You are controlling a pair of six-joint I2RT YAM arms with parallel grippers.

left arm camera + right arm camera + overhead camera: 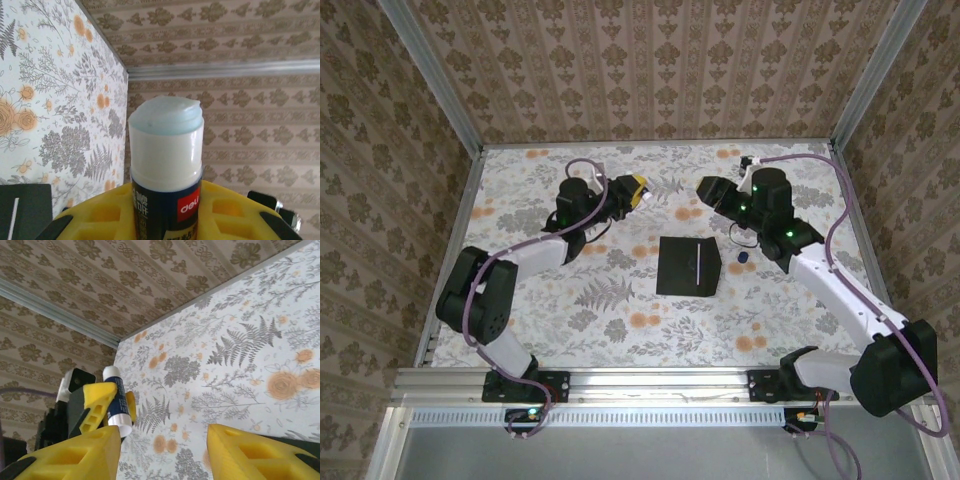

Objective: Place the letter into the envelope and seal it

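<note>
Black envelope [685,265] lies flat on the flowered table [570,310] between the two arms. A thin white strip on its face is likely an edge of the letter [702,265], though it is too small to be sure. Beyond it, the left gripper [632,190] is clamped on an uncapped glue stick [166,150] with its pale paste wound well out of the tube. The right gripper [162,450] hangs opposite, its yellow fingers apart and nothing between them. A small blue cap [744,258] sits just beside the envelope. The risks look plain. Nothing pins the envelope, so a dragging stick could push it across the table. The long paste could smear the outer face or snap off, and a tilted stick could miss the flap.
</note>
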